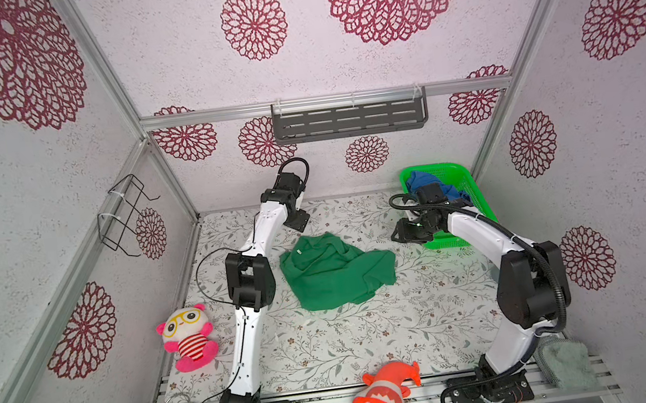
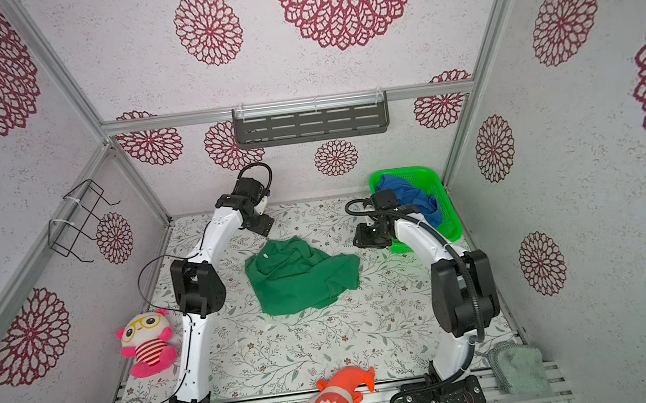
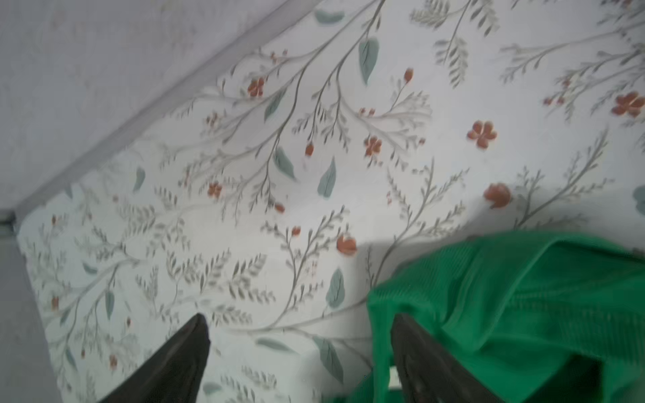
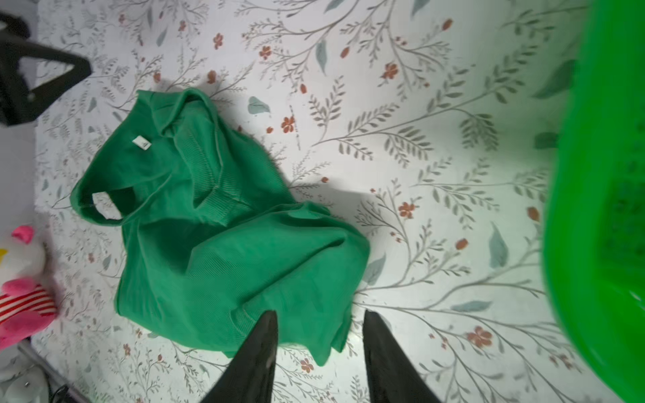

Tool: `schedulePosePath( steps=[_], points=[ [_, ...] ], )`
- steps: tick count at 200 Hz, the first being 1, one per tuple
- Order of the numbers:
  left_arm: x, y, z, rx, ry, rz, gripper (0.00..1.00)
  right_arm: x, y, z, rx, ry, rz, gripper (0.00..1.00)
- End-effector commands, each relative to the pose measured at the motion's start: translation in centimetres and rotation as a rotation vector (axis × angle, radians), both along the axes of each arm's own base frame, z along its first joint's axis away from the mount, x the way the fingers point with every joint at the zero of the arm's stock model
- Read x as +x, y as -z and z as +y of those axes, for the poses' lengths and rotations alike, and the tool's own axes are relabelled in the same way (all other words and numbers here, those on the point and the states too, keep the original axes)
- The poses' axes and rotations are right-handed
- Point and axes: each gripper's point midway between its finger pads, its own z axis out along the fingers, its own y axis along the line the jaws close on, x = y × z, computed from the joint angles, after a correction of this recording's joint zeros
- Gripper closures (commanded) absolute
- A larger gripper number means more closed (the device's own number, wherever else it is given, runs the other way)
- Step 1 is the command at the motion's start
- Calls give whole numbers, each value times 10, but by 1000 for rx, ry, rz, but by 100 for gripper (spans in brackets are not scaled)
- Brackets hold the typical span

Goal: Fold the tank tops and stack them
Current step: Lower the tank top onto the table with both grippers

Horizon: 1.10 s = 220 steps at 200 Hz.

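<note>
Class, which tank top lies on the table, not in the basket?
The dark green tank top, crumpled on the flowered table. The blue tank top is bunched inside the bright green basket.

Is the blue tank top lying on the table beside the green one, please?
No, the blue tank top is bunched inside the basket, while the green tank top lies crumpled on the table.

A green tank top lay crumpled on the table; at its two o'clock, a blue tank top sat in the basket.
</note>
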Motion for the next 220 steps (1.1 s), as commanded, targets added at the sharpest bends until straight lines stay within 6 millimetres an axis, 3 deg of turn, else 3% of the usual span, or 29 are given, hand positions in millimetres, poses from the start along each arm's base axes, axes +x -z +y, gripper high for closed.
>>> schedulePosePath(
  steps=[1, 2, 4, 8, 40, 59, 79, 120, 156, 178, 197, 220],
  points=[
    [-41, -122, 8, -159, -122, -249, 25, -23, -15, 4, -60, -6, -37, 57],
    [-43, -116, 7, -163, -122, -232, 26, -24, -15, 5, -60, -7, -37, 57],
    [-52, -126, 7, -195, -131, -248, 27, -25, -14, 6, -59, -7, -38, 57],
    [-66, -125, 5, -237, -141, -236, 29, -28, -11, 8, -58, -5, -40, 58],
    [-157, -63, -9, -438, -251, -80, 41, -52, 13, 18, 31, 44, -20, 62],
    [-193, -34, -14, -519, -329, -16, 45, -65, 35, 20, 30, 54, 29, 62],
    [-215, -7, -22, -562, -387, 37, 45, -73, 55, 25, 21, 55, 71, 62],
    [-221, 30, -33, -618, -453, 80, 40, -70, 74, 46, 38, 63, 85, 63],
    [-217, 58, -39, -612, -478, 118, 43, -67, 103, 42, -17, 98, 135, 64],
    [-212, 60, -45, -624, -471, 118, 51, -68, 107, 37, -55, 101, 144, 64],
    [-210, 60, -48, -620, -462, 120, 66, -72, 109, 30, -102, 103, 152, 66],
    [-209, 58, -49, -612, -453, 122, 86, -75, 105, 28, -102, 102, 141, 81]
  ],
)
